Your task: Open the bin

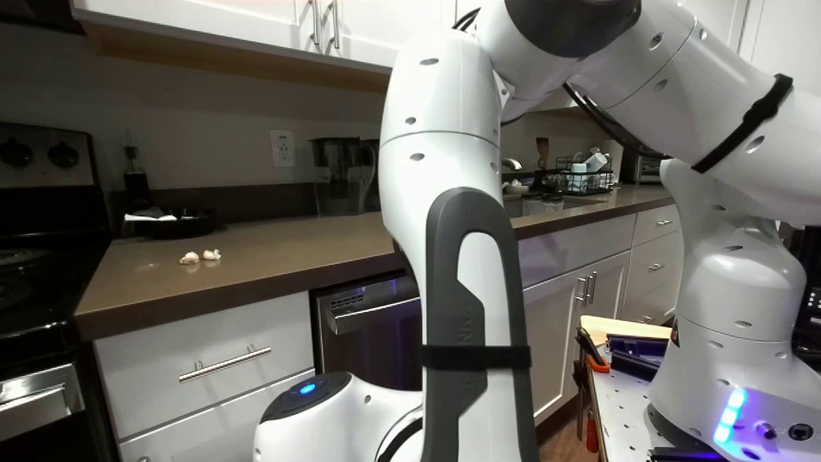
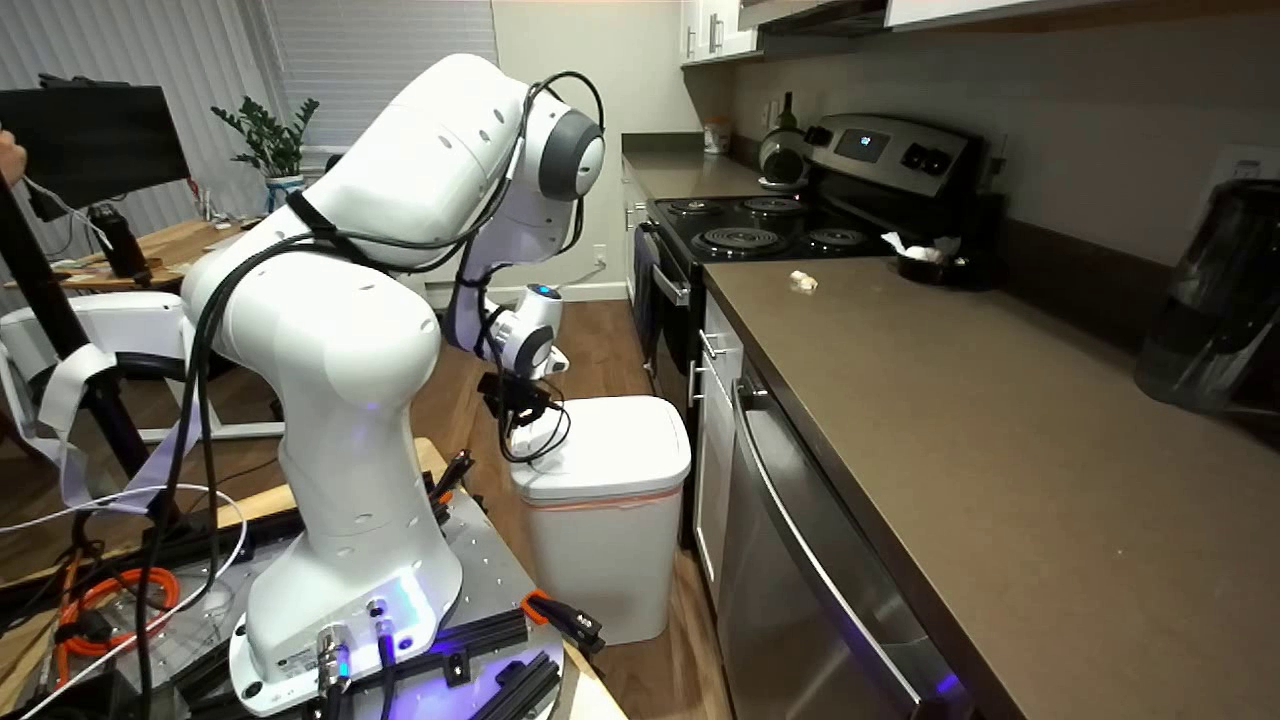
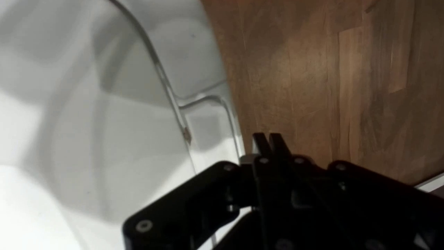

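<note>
One hand (image 3: 267,137), closed up and gripping nothing, hangs near the edge tab (image 3: 208,122) of the white bin (image 2: 604,570), presumably placed to press or lift its lowered lid (image 2: 615,448).

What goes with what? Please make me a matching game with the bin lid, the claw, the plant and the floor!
Things:
1. bin lid
2. claw
3. plant
4. floor

Looks:
A. green and leafy
B. white, closed
C. brown, wood-patterned
D. black, jaws together

Right pairs: 1-B, 2-D, 3-A, 4-C
</note>
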Controlling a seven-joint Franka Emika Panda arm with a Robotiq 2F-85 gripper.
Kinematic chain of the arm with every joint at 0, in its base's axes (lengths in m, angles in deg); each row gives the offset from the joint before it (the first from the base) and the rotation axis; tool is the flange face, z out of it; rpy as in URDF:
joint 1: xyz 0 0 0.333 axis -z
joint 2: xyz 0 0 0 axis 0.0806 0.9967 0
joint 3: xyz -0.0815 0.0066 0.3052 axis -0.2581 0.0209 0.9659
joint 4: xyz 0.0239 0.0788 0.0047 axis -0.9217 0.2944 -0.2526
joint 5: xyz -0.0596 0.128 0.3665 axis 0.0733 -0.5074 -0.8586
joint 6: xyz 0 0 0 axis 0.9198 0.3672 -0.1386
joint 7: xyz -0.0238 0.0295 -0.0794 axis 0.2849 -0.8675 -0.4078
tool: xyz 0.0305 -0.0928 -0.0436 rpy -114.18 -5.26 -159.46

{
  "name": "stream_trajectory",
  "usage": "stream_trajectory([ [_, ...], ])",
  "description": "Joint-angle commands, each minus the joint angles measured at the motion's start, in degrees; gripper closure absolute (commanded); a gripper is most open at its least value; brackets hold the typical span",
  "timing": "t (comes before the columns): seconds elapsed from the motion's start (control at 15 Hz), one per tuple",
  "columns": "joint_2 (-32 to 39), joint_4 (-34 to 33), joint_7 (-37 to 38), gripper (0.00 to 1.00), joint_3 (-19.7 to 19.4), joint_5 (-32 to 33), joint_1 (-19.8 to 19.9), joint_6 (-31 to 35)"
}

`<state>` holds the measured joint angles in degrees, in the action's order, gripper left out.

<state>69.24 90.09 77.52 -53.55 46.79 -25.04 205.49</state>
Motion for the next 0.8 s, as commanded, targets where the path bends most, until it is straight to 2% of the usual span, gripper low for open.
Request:
stream_trajectory([
  [0.0,1.69,-1.15,-0.76,0.91,-1.74,3.4,-0.58,2.87],
  [0.2,2.82,-1.29,-0.44,0.89,-2.6,4.98,-0.74,4.03],
  [0.33,3.3,-1.02,-0.25,0.93,-2.89,5.5,-0.9,4.27],
  [0.47,3.29,-0.9,-0.09,0.93,-2.96,5.83,-1.1,3.99],
  [0.73,0.96,-0.63,0.74,0.89,-3.54,5.72,-1.72,1.68],
])
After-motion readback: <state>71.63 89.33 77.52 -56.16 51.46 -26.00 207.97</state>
